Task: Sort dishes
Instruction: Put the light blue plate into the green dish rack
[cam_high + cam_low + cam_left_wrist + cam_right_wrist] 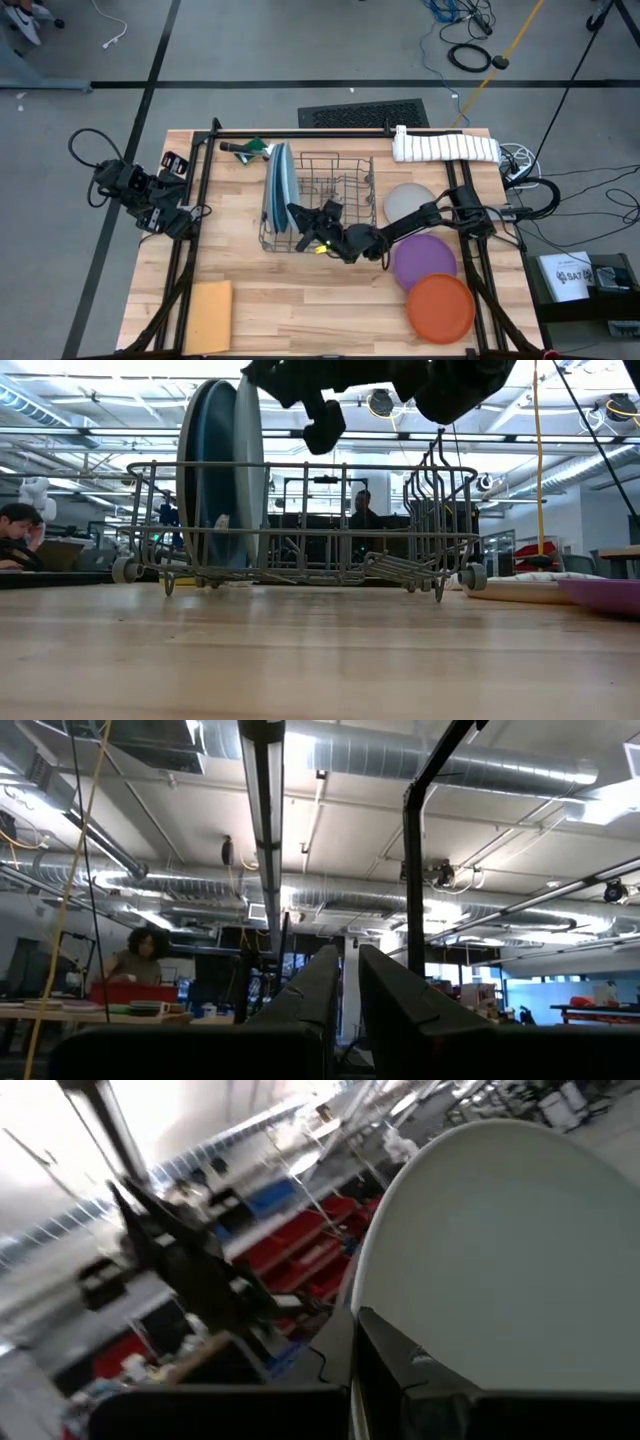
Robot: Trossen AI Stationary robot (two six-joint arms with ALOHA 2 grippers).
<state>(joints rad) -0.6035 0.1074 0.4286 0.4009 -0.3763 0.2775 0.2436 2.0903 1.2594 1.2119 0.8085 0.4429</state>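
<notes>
Three large plates stand on edge in the left slots of the wire rack [330, 195]: grey-blue [268, 200], bright blue [279, 190] and pale teal [289, 175], the last nearest the rack's middle [250, 470]. Three smaller plates lie flat right of the rack: light grey [408, 203], purple [425, 260] and orange [440, 307]. My right gripper [297, 213] reaches in level from the table's right, above the rack, and is shut with its tips at the pale teal plate's near rim [480, 1250]. My left gripper [350, 985] is slightly open and parked off the table's left edge. My right gripper [352, 1355] has its shut fingertips right at the pale teal plate's rim [356, 1295], coming level from the table's right. The plate's rim is held between the fingers. The plate stands upright in the rack.
A tan square sheet [208, 315] lies at the near left corner. A rolled white towel [445, 148] and a green-and-black tool [248, 148] lie along the far edge. The rack's right half holds upright wire prongs [430, 510]. Bare wood shows near the rack's front.
</notes>
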